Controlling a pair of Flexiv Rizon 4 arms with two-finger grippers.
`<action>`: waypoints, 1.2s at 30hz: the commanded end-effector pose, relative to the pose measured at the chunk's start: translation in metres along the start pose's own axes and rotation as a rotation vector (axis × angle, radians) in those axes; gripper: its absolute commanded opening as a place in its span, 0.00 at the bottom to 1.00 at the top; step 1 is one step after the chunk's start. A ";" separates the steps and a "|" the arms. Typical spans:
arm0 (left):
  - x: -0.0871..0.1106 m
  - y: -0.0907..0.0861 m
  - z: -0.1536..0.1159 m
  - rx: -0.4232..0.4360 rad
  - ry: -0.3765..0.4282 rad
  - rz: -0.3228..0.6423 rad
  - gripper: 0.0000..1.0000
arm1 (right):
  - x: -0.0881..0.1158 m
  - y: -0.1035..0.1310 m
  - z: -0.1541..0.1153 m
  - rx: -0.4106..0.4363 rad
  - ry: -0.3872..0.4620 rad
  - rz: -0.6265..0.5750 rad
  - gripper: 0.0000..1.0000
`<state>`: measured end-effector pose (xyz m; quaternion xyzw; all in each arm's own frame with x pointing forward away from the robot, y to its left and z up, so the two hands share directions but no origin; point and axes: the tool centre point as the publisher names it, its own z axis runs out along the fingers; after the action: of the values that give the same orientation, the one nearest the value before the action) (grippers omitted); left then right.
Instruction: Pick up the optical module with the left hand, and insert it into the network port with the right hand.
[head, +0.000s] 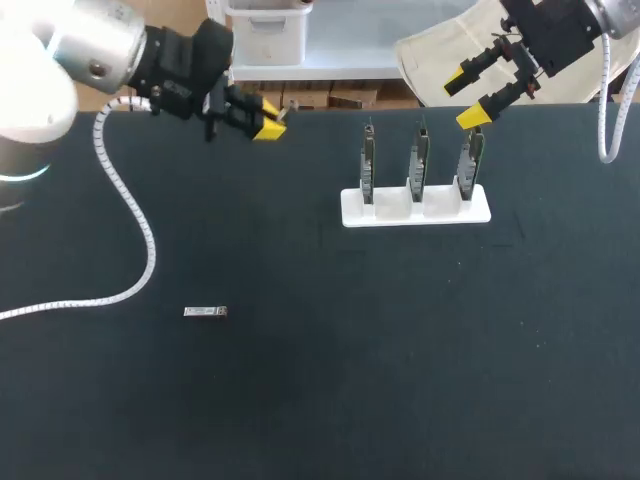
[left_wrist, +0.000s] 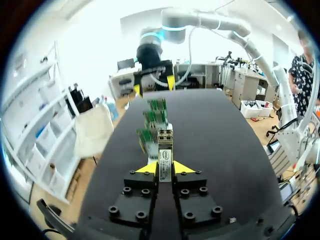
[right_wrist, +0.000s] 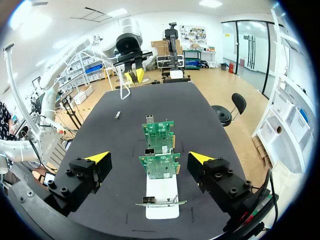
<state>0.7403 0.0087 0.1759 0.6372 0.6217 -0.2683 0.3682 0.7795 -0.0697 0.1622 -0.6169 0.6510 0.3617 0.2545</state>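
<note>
Left gripper (left_wrist: 165, 167) is clamped on the optical module (left_wrist: 165, 147). The yellow tips pinch its long sides at the rear, so the front end sticks out ahead of the fingers. I read that as a handover grip: the bare front half gives the other arm something to take. In the head view it hangs over the table's far left edge, well apart from the cards.

Right gripper (right_wrist: 149, 159) is spread wide with nothing in it. It sits above the right end of the card row, looking straight down the line of three network cards (head: 417, 160). My read is it's staged there so the insertion axis is lined up once it has the part.

The cards stand upright on edge in a white stand (head: 350, 210), which keeps the ports off the surface and reachable from the side. A port cage (right_wrist: 149, 119) shows on the far card, but I can't tell which port is the target.

A second module (head: 205, 312) lies flat on the table's left-middle, well apart from everything (a spare, I'd guess).

The table (head: 300, 400) is matte black, so the small silver parts stand out. There's plenty of open space between the two grippers for a transfer. A white coiled cable (head: 140, 240) from the left arm drapes across the left side and is a possible snag.

Pick looks done; handover and insertion are not.
</note>
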 end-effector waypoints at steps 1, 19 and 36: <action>-0.013 0.015 0.015 0.016 -0.078 0.028 0.00 | 0.001 0.002 0.000 0.005 -0.002 -0.002 1.00; -0.049 0.019 0.036 0.009 -0.113 0.098 0.00 | 0.001 0.002 0.000 0.005 -0.002 -0.002 1.00; -0.068 0.022 0.043 -0.019 -0.221 0.058 0.00 | 0.001 0.002 0.000 0.005 -0.002 -0.002 1.00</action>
<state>0.7621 -0.0637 0.2139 0.6248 0.5668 -0.3161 0.4342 0.7795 -0.0698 0.1622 -0.6169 0.6510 0.3617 0.2545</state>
